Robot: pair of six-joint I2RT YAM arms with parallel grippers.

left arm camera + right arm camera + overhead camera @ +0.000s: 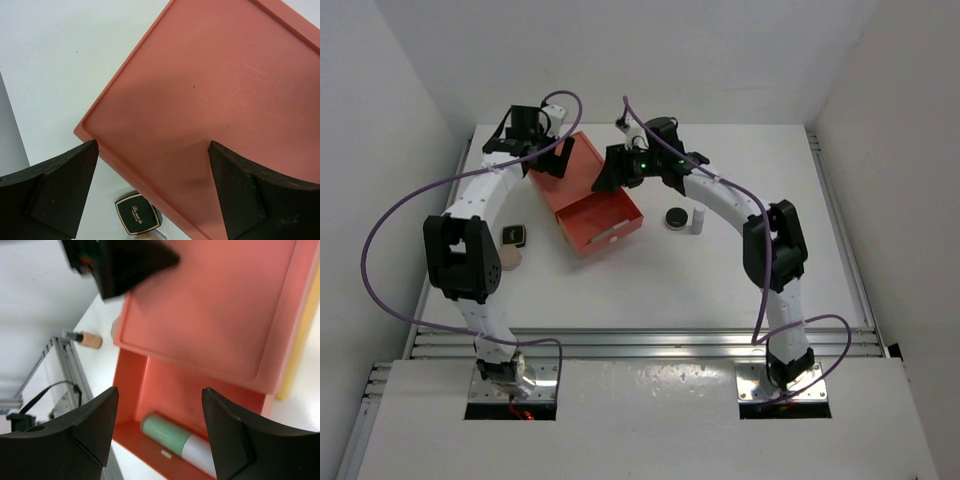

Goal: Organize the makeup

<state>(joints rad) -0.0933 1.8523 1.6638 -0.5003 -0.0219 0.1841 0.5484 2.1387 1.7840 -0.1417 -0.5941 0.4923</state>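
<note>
Coral-red drawer box (pixel 575 165) sits mid-table on the white table (pixel 720 290). Its drawer (pixel 610 225) is pulled out toward 5 o'clock in the top view. A yellow strip (pixel 300 340) runs along one side of the box in the right wrist view.

My left pincer (pixel 152 147): jaws wide apart, nothing between them. It hangs over the box's flat top, near the 11 o'clock corner. Can't tell if it touches the top.

My right pincer (pixel 160 392): jaws apart, gripping nothing. It hangs above the line where the drawer leaves the box.

Makeup positions:
- Pale-green tube (pixel 167 436) lies on its side in the drawer, white end toward 4 o'clock in the right wrist view, clear of both my fingers.
- Brownish tube (pixel 86 339) lies on the table past the box corner, at 10 o'clock in that same view, dark end pointing to 9 o'clock.
- Black round compact (pixel 675 218) is on the table at 3 o'clock of the drawer.
- White tube (pixel 697 219) is just beside the compact, at its 3 o'clock.
- Dark square case (pixel 515 235) is at 9 o'clock of the drawer, near my left arm.
- Peach puff (pixel 510 259) is at the case's 6 o'clock, partly hidden by that arm. Touching or overlapping, can't tell which.
</note>
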